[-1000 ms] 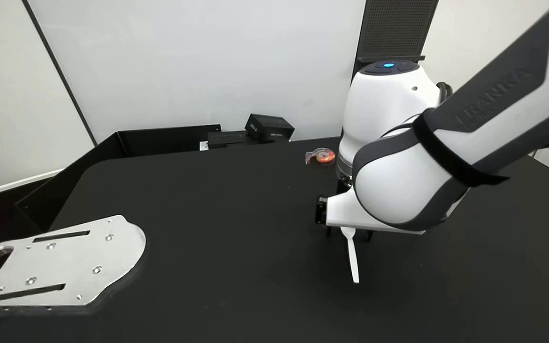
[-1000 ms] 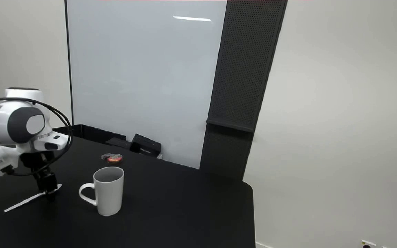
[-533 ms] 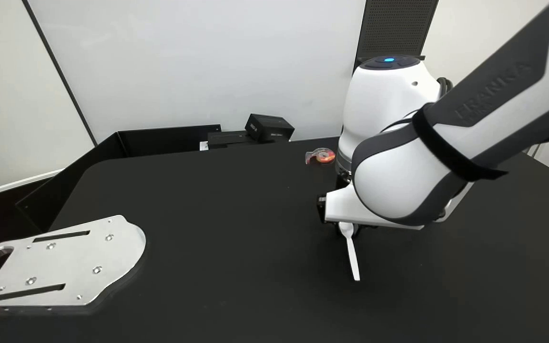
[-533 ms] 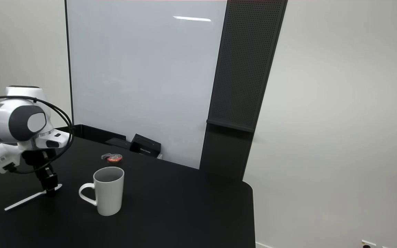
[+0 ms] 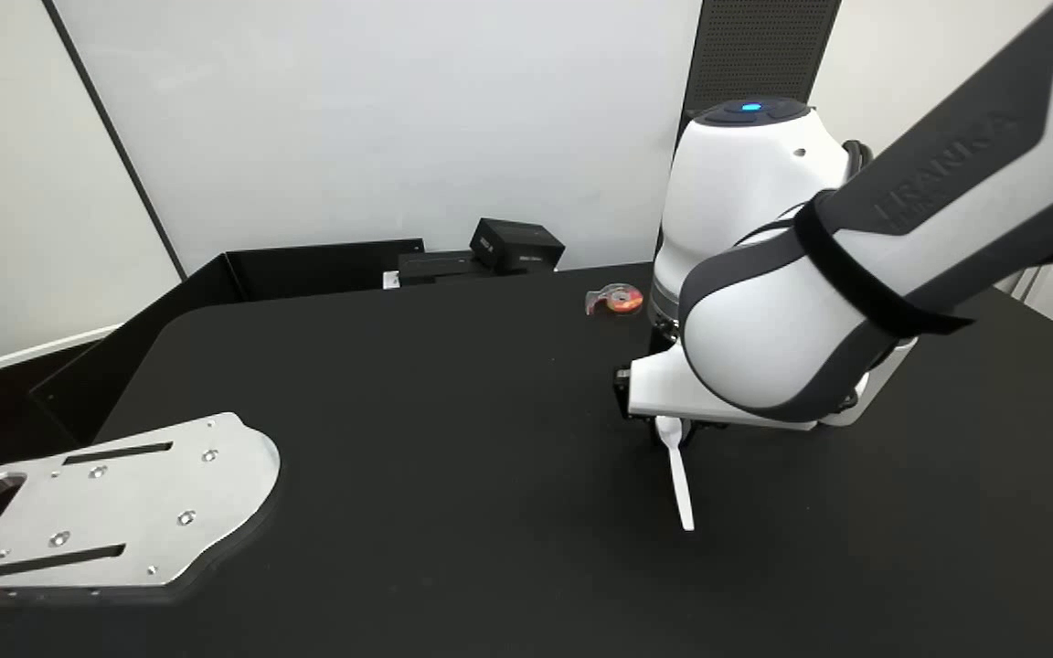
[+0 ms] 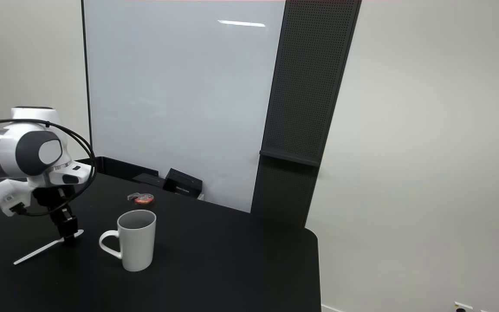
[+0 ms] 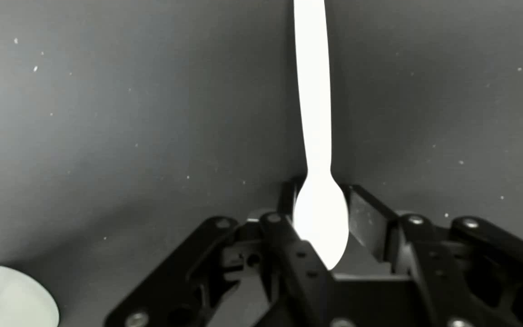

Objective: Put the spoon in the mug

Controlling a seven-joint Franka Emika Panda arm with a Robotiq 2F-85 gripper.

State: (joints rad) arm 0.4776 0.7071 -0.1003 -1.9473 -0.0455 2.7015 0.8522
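The slim white spoon point(image 7: 318, 113) runs up the wrist view, with its bowl between the fingers of my gripper point(image 7: 320, 200). A finger pad point(image 7: 367, 222) stands close along one side of the bowl; the opposite finger overlaps the bowl's lower edge. In an exterior view the gripper point(image 6: 69, 238) holds the spoon point(image 6: 37, 251) near its bowl end, with the handle sloping away to the left. Whether the spoon is off the table, I cannot tell. The light grey mug point(image 6: 137, 245) stands upright to the right of the gripper, handle towards it.
A tape dispenser point(image 6: 141, 198) lies behind the mug. Black boxes point(image 5: 515, 245) are at the table's back edge. A silver metal plate point(image 5: 124, 512) lies at the left of an exterior view. A pale round shape point(image 7: 14, 299) at the wrist view's lower left is unclear.
The gripper has closed on the spoon's bowl. Arm and spoon have since shifted together, slightly towards the mug. The mug has stayed in place.
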